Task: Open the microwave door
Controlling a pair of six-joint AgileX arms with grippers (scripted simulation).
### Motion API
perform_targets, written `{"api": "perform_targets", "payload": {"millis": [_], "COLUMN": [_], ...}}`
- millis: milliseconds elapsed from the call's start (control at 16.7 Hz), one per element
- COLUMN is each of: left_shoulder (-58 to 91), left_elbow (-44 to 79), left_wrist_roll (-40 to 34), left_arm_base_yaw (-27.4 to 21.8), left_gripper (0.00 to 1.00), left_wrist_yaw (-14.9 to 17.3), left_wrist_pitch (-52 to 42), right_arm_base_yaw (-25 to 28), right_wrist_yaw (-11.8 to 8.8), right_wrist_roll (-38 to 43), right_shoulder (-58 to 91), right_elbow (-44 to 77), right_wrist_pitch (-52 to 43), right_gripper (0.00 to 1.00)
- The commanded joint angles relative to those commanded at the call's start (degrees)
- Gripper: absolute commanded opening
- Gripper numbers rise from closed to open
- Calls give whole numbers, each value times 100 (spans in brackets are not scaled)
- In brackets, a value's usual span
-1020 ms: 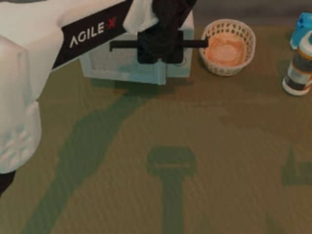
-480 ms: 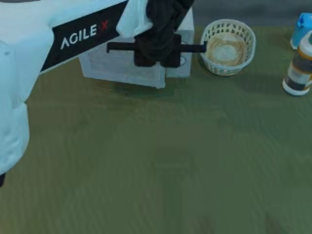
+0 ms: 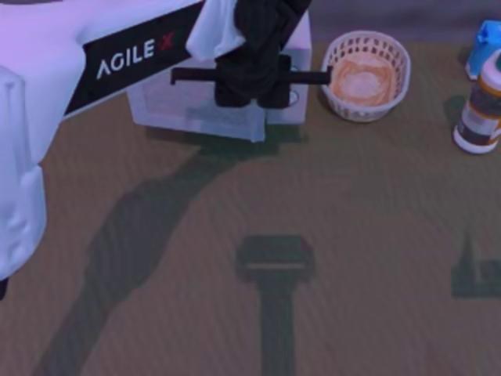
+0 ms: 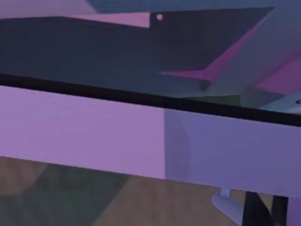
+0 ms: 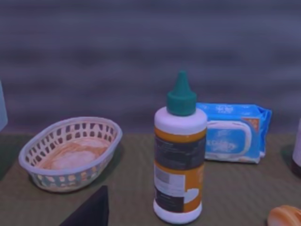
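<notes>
The microwave (image 3: 300,43) stands at the table's back, left of centre, partly under my left arm. The microwave door (image 3: 180,106) is hinged on the left, and its free edge stands slightly out from the knob panel. My left gripper (image 3: 250,86) sits at that free edge, shut on the door's handle. In the left wrist view the door (image 4: 94,132) fills the middle as a pale band. The dark oven cavity shows beyond it, and my left gripper (image 4: 265,212) is at the door's end. My right gripper (image 5: 89,212) is parked, out of the top view.
A white wicker basket (image 3: 365,74) holding bread stands just right of the microwave. An orange-and-white bottle (image 3: 479,110) with a green cap and a blue wipes pack (image 3: 485,43) stand at the far right. A bread roll (image 5: 284,216) lies near the bottle.
My left gripper has shifted slightly left and toward the front. The door's free edge has swung a little further out from the microwave's front.
</notes>
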Motion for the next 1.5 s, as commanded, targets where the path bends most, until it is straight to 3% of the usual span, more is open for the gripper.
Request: {"api": "perform_targets", "payload": {"millis": [840,1500], "left_shoulder": [12,-561], "left_elbow": [-26,-896], "left_wrist_roll": [-5,585], "left_arm_base_yaw": [-40,57], "left_gripper": [0,0], "left_wrist_yaw": [32,286], "left_wrist_pitch": [15,477], "right_arm_base_yaw": [0,0], "right_wrist_yaw": [0,0], "right_wrist_roll": [0,0], "right_shoulder": [0,0], "right_elbow": [0,0], "right_wrist_pitch": [0,0], "right_gripper": [100,100]}}
